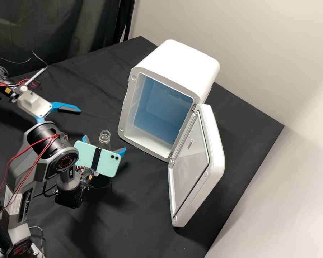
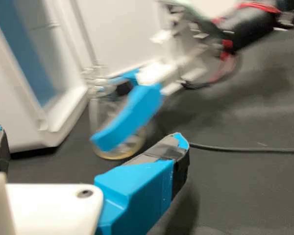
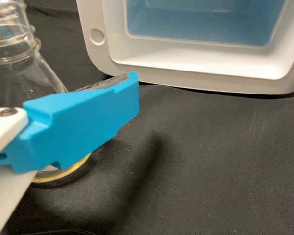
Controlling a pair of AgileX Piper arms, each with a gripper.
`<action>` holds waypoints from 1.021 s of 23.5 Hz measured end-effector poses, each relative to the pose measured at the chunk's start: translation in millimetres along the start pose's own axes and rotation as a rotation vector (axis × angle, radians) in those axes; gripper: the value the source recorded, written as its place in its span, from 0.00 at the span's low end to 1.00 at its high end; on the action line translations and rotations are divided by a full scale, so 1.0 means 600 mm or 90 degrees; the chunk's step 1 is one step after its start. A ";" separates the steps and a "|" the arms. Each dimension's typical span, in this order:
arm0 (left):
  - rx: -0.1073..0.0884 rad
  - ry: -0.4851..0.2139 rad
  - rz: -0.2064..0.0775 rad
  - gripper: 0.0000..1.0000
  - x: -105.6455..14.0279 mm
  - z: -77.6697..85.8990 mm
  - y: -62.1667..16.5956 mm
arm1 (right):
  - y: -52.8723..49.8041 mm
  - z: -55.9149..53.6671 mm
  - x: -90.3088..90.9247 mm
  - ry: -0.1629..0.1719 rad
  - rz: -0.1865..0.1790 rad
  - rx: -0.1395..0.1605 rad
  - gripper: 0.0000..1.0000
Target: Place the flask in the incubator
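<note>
Right gripper (image 1: 104, 145) jaws stand apart astride the upright flask (image 1: 104, 136) before the open-doored incubator (image 1: 183, 61); left gripper (image 1: 59, 114), farther back, jaws likewise apart

Fingers (image 1: 65, 107) spread on both arms.
The right gripper (image 1: 104, 144) sits low; the left gripper (image 1: 58, 114) hangs higher, farther back.

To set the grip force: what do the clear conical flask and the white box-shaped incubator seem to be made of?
The clear conical flask looks like glossy glass: transparent, with moulded neck rings. The white box-shaped incubator is probably smooth satin plastic: rounded corners, soft highlights.
</note>
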 end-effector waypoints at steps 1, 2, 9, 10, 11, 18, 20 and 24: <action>-0.007 0.012 0.004 1.00 0.001 -0.010 0.003 | 0.000 0.000 0.000 0.000 0.000 0.000 1.00; -0.012 0.024 0.007 1.00 0.003 -0.019 0.006 | 0.000 0.000 0.000 0.000 0.000 0.000 1.00; -0.020 0.036 0.016 1.00 0.005 -0.031 0.012 | 0.000 0.000 0.000 0.000 0.000 0.000 1.00; -0.018 0.032 0.016 1.00 0.005 -0.030 0.012 | 0.000 0.000 0.000 0.000 0.000 0.000 1.00; -0.016 0.030 0.014 1.00 0.005 -0.030 0.012 | 0.000 0.000 0.000 0.000 0.000 0.000 1.00; -0.015 0.026 0.014 1.00 0.006 -0.028 0.012 | -0.004 0.004 0.001 -0.005 -0.007 0.005 1.00; -0.014 0.021 0.014 1.00 0.007 -0.024 0.012 | -0.005 0.004 0.005 -0.003 -0.008 0.004 1.00; -0.014 0.016 0.010 1.00 0.005 -0.020 0.009 | -0.006 -0.005 0.014 0.010 -0.010 -0.002 1.00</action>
